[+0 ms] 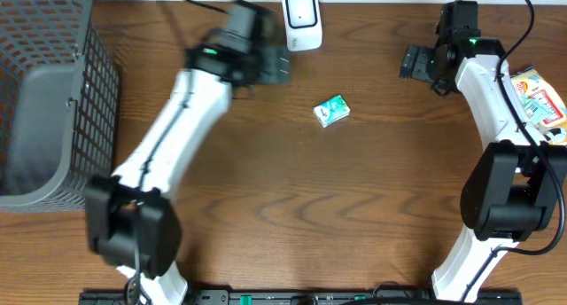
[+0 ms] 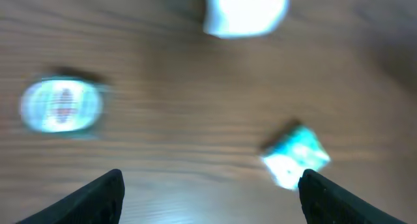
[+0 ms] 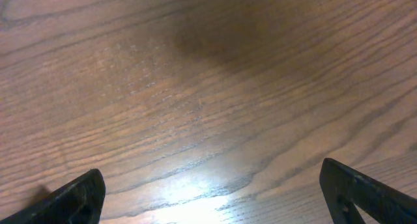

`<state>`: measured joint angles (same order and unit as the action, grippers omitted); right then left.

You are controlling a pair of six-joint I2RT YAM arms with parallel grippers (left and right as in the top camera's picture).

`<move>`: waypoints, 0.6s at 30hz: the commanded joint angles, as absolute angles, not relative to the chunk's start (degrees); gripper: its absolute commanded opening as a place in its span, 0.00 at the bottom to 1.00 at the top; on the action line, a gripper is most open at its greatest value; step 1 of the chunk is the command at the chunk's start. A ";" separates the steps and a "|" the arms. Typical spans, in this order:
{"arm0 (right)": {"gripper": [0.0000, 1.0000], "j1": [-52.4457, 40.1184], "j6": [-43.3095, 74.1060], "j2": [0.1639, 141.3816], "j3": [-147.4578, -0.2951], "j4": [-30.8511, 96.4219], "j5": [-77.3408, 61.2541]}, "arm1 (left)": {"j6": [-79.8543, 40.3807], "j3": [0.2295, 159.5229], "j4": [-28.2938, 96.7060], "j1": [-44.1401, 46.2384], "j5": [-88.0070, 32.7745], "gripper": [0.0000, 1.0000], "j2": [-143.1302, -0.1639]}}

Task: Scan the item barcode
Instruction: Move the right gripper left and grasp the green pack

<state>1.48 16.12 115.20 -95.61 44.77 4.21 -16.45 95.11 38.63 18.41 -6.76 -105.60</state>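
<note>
The item, a small teal and white packet (image 1: pixel 332 111), lies flat on the wooden table near its middle, apart from both grippers. In the blurred left wrist view the packet (image 2: pixel 296 157) sits just ahead of the right fingertip (image 2: pixel 326 198). The white barcode scanner (image 1: pixel 301 19) stands at the table's back edge and shows again as the scanner (image 2: pixel 244 12) at the top of that view. My left gripper (image 1: pixel 273 67) hovers left of the scanner, open and empty (image 2: pixel 212 198). My right gripper (image 1: pixel 409 62) is at the back right, open over bare wood (image 3: pixel 212 191).
A grey mesh basket (image 1: pixel 40 92) fills the far left. Colourful snack packets (image 1: pixel 540 97) lie at the right edge. A blurred round white and red thing (image 2: pixel 62 105) lies on the table to the left in the left wrist view.
</note>
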 commanded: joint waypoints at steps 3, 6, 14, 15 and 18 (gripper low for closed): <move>0.99 1.78 16.69 114.17 -95.72 44.80 3.92 | -6.68 94.83 43.46 10.37 -1.89 0.84 -106.98; 0.99 1.78 16.69 114.17 -95.72 44.80 3.92 | -2.04 94.70 44.16 8.51 -1.89 0.84 -107.31; 0.99 1.67 21.50 114.21 -95.68 48.29 -19.88 | 7.09 94.59 44.97 6.09 -1.85 0.98 -107.31; 0.99 1.58 22.41 114.21 -95.68 47.48 -23.75 | 7.07 94.59 44.97 5.78 -1.87 0.98 -107.31; 0.75 0.71 25.21 114.26 -95.66 46.96 -32.95 | 7.05 94.59 44.95 5.30 -1.89 0.97 -107.31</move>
